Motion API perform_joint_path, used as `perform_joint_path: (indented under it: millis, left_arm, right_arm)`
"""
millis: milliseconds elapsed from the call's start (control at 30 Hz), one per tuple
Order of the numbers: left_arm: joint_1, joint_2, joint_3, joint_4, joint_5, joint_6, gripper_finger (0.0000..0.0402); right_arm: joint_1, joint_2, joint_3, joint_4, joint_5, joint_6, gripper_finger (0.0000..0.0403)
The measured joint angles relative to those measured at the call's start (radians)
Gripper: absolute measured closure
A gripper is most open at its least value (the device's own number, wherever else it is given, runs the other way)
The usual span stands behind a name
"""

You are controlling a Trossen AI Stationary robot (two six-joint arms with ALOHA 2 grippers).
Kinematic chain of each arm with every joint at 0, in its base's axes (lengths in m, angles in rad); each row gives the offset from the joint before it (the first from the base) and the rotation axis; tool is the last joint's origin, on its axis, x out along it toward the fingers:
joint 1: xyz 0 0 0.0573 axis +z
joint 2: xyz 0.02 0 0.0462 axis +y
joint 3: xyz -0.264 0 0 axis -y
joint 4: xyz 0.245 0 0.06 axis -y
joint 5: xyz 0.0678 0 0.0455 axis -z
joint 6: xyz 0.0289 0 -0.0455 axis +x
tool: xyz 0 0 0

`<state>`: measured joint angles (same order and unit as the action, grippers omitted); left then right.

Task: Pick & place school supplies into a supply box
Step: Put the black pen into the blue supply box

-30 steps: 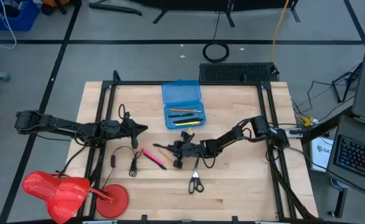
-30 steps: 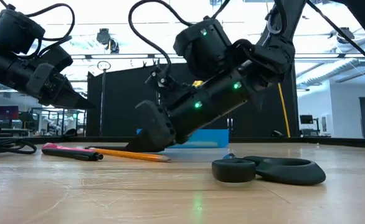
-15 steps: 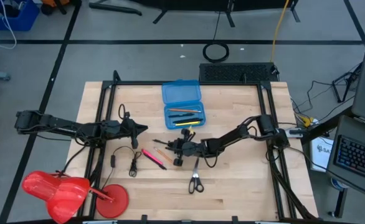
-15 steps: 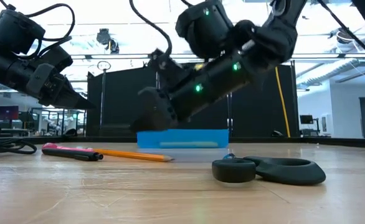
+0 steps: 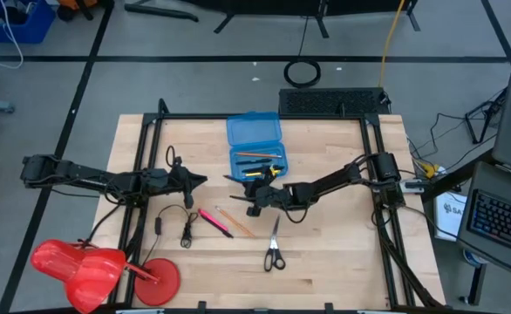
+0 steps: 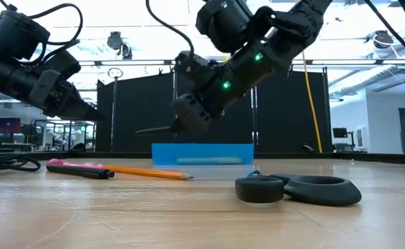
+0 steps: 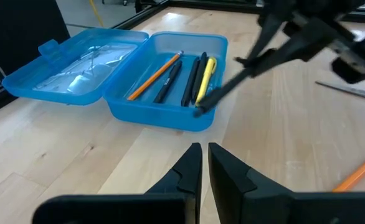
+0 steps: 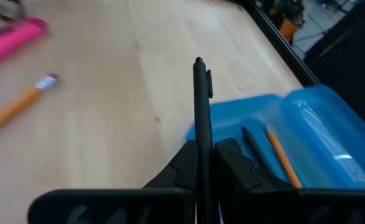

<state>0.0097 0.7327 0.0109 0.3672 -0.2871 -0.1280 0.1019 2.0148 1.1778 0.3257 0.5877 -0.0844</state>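
The right pincer (image 5: 254,194) is raised off the desk (image 5: 343,262), pinching a black pen (image 8: 201,118) beside the open blue box (image 5: 257,162) (pens and a pencil lie inside). The left pincer (image 5: 196,180) waits over the desk's left side, fingers pressed together. The scissors (image 5: 274,253), a pink pen (image 5: 212,220) and an orange pencil (image 5: 236,223) lie on the desk.

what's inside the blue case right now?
The blue case holds an orange pencil, three dark pens and a yellow pen. The right hand's black pen covers its near corner.
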Motion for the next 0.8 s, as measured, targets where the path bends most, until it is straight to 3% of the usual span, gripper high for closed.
perform_joint_path:
  millis: [800]
  left_arm:
    - [0.0, 0.0, 0.0, -0.001, 0.0, 0.002, 0.0371]
  right_arm:
    - [-0.135, 0.0, -0.012, -0.096, 0.016, -0.013, 0.0381]
